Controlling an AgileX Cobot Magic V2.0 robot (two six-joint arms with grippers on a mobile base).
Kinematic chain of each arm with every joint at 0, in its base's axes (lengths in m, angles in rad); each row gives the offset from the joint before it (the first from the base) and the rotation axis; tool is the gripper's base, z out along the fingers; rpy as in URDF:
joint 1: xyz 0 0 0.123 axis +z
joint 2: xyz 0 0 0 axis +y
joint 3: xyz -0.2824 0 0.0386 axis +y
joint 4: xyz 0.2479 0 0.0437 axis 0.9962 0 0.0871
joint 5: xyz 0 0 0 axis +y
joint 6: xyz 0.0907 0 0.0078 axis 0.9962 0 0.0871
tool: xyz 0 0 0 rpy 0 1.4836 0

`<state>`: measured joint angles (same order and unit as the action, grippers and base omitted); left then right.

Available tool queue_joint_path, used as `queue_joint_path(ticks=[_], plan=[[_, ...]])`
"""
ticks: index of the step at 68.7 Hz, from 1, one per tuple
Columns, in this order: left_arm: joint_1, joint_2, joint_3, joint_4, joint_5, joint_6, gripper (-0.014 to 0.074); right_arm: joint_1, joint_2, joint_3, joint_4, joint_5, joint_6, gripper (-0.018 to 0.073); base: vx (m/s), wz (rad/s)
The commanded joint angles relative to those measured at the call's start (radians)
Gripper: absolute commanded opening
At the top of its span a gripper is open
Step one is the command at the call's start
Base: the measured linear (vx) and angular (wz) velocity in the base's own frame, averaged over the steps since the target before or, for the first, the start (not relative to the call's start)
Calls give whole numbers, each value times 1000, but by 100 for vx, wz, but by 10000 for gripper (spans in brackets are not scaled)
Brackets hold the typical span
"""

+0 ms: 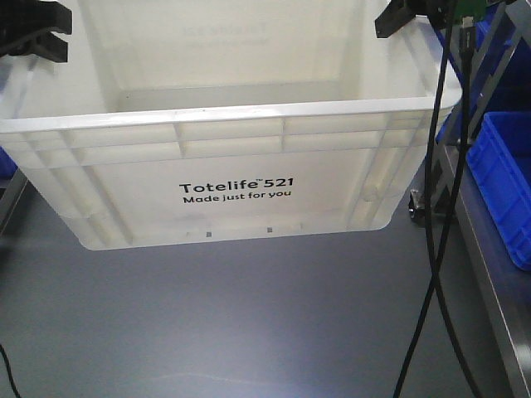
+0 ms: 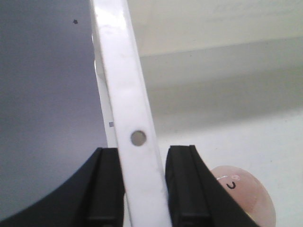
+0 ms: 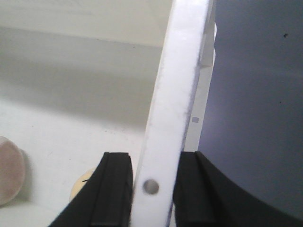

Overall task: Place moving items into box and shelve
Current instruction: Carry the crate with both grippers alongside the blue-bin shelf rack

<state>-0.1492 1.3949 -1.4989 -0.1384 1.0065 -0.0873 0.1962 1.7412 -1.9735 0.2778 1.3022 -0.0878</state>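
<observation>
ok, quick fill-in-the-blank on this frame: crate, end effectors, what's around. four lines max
1. The left end effector and the right end effector each clamp the ___ of the box.
2. The black print on the front of the box reads Totelife ___.
3. The mauve plush toy lies ___ the box.
4. The plastic bin beside the box is coloured ___.

Missing words: rim; 521; inside; blue.
</observation>
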Motion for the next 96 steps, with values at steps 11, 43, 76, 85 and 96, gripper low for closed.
queue_joint_path(ticks=[11,43,76,85,96], plan=[[-17,-49,-35,-84,-131,29,-17,8,-65,-43,138,-19,-20,-11,44,-18],[-17,-49,-35,-84,-131,29,-17,8,-65,-43,138,-19,-20,-11,45,-19],[-17,-49,-35,-84,-131,29,-17,8,-65,-43,138,-19,-20,-11,48,-10],[-17,-49,-35,-84,-131,29,-17,8,-65,-43,138,-19,-20,-11,48,-1],[-17,-49,-35,-84,-131,29,-17,8,-65,-43,138,-19,-20,-11,48,4]])
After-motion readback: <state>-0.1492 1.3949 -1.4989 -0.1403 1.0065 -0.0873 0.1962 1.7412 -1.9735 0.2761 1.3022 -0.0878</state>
